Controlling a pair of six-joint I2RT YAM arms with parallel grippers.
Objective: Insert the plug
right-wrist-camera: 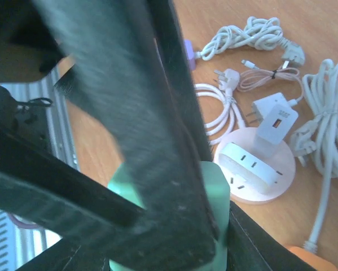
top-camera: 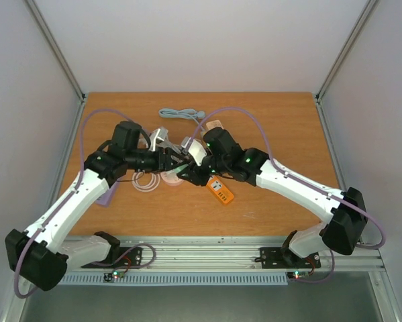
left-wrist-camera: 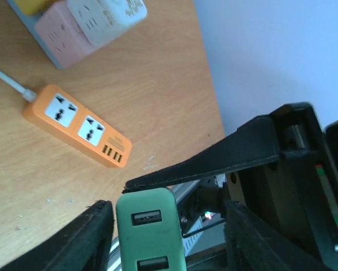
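The plug (left-wrist-camera: 149,231) is a green block with two USB ports, held in the air above the table's middle (top-camera: 182,172). My right gripper (right-wrist-camera: 169,248) is shut on it; one of its black fingers (left-wrist-camera: 214,161) lies across the plug's upper end. My left gripper (left-wrist-camera: 164,223) straddles the same plug. Its left finger (left-wrist-camera: 90,231) is close against the plug's side, and a gap remains before the other finger (left-wrist-camera: 253,226). In the right wrist view the green plug (right-wrist-camera: 216,192) is mostly hidden behind a left finger (right-wrist-camera: 146,141). An orange power strip (left-wrist-camera: 78,125) lies on the table below.
A pink and white cube socket (left-wrist-camera: 90,25) sits beyond the orange strip (top-camera: 221,190). A round pink socket base (right-wrist-camera: 284,175) carries a white block and a white adapter (right-wrist-camera: 276,121). White coiled cables (right-wrist-camera: 247,34) and a grey cable (top-camera: 180,113) lie further back.
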